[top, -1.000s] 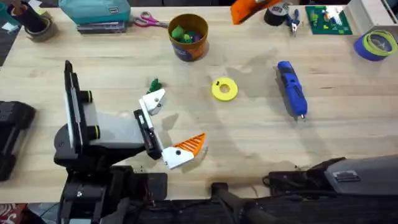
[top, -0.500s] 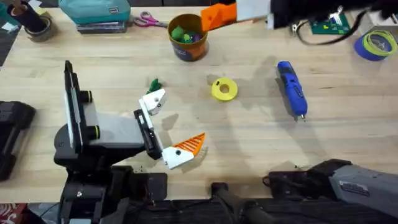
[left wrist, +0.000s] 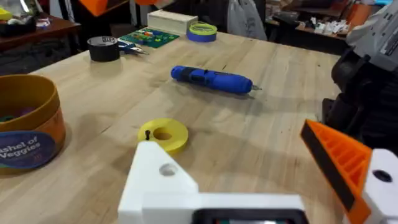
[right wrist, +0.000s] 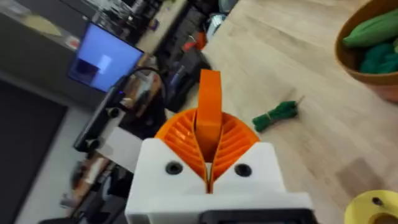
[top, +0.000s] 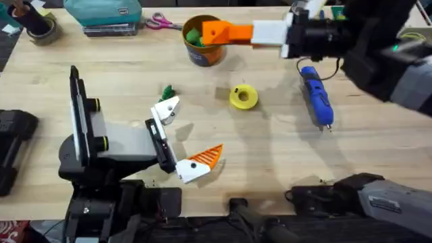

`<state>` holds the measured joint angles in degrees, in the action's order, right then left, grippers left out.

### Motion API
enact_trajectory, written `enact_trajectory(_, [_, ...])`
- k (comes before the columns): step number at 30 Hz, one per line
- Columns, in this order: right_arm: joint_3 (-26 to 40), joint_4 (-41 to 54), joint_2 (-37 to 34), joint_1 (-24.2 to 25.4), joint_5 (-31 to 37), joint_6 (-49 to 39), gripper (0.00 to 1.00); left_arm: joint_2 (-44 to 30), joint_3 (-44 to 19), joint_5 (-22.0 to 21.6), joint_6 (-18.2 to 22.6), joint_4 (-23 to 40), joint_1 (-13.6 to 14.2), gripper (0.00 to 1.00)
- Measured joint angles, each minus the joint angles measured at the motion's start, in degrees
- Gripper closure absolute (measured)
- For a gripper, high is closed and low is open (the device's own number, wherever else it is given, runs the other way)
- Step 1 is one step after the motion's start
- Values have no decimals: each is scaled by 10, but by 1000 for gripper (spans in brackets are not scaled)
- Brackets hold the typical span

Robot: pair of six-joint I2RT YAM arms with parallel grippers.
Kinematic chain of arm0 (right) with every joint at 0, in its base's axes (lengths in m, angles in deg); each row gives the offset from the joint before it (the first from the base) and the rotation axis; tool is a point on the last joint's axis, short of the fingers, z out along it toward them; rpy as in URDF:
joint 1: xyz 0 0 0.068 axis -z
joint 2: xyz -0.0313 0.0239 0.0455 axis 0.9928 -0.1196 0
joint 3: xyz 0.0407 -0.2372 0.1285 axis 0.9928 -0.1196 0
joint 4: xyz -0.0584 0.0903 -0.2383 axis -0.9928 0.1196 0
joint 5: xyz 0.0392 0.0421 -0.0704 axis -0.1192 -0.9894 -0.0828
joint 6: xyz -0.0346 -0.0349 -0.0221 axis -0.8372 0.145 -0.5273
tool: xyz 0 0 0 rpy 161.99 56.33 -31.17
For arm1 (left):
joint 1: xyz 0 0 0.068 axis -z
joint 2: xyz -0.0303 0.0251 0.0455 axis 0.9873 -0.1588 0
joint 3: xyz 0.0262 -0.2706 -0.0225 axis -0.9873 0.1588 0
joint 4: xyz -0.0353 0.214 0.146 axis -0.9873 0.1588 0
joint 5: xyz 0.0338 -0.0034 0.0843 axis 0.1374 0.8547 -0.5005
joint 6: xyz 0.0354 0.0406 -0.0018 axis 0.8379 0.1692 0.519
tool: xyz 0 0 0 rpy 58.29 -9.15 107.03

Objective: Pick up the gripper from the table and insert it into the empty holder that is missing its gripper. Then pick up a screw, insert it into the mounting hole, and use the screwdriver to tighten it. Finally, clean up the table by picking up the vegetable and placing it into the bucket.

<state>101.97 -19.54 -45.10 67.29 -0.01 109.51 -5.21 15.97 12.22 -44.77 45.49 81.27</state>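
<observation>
Step one: your right gripper [top: 210, 32] carries the loose gripper [right wrist: 209, 106], pinched between its jaws, above the bucket [top: 204, 57].

You next need to bring it down to the bare holder [top: 167, 109] on the left gripper [top: 185, 138], whose jaws stand wide. The vegetable [top: 167, 90] lies beside the holder, the screwdriver [top: 316, 96] well apart. How the piece seats is hard to judge; screws are too small to tell.

The bucket [top: 204, 40] stands at twelve o'clock on the table [top: 270, 155], the ring [top: 244, 96] near the centre, the screwdriver [top: 317, 96] at its three o'clock, the vegetable [top: 167, 90] at its nine o'clock beside the holder [top: 166, 108]
</observation>
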Motion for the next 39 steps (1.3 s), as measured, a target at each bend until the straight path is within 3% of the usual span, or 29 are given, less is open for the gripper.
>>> enact_trajectory(1, [-16, -32, 0, 7, -12, 23, 992, 0, 0, 0, 0, 0, 0, 15])
enact_trajectory(2, [-64, -145, -7, 27, -60, 109, 992, 0, 0, 0, 0, 0, 0, 16])
enact_trajectory(16, [-80, -384, -153, 28, -238, 327, 992, 0, 0, 0, 0, 0, 0, 16])
enact_trajectory(22, [-80, -478, -175, 23, -269, 411, 992, 0, 0, 0, 0, 0, 0, 15])
enact_trajectory(27, [-85, -499, -199, 3, -275, 457, 992, 0, 0, 0, 0, 0, 0, 15])
enact_trajectory(34, [-118, -609, -229, -23, -269, 506, 992, 0, 0, 0, 0, 0, 0, 14])
enact_trajectory(39, [-149, -622, -229, -27, -248, 538, 992, 0, 0, 0, 0, 0, 0, 15])
